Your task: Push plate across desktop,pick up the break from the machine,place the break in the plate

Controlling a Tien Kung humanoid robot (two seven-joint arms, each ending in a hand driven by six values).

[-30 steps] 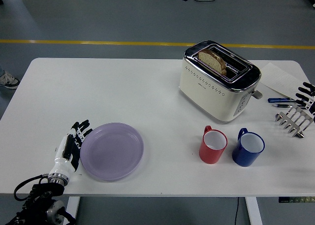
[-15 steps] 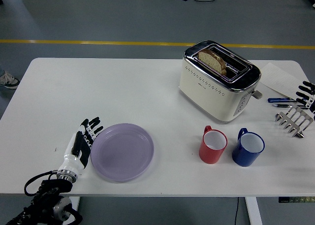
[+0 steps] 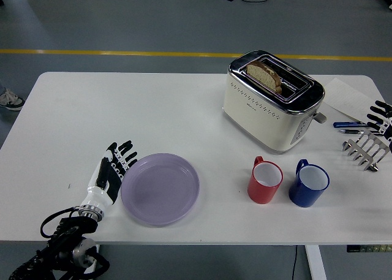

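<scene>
A lilac plate (image 3: 160, 189) lies near the table's front edge, left of centre. My left hand (image 3: 113, 171) is flat, fingers straight, pressed against the plate's left rim. A cream and chrome toaster (image 3: 272, 100) stands at the back right with a slice of bread (image 3: 265, 75) sticking out of its slot. My right hand (image 3: 381, 116) shows only as black fingers at the right edge, far from the toaster, holding nothing.
A red mug (image 3: 264, 180) and a blue mug (image 3: 309, 183) stand side by side in front of the toaster. A metal toast rack (image 3: 365, 147), pens (image 3: 350, 125) and a paper sheet (image 3: 349, 96) lie at the far right.
My left hand has slid the plate to the right across the table, in both steps. The right hand has barely moved.
</scene>
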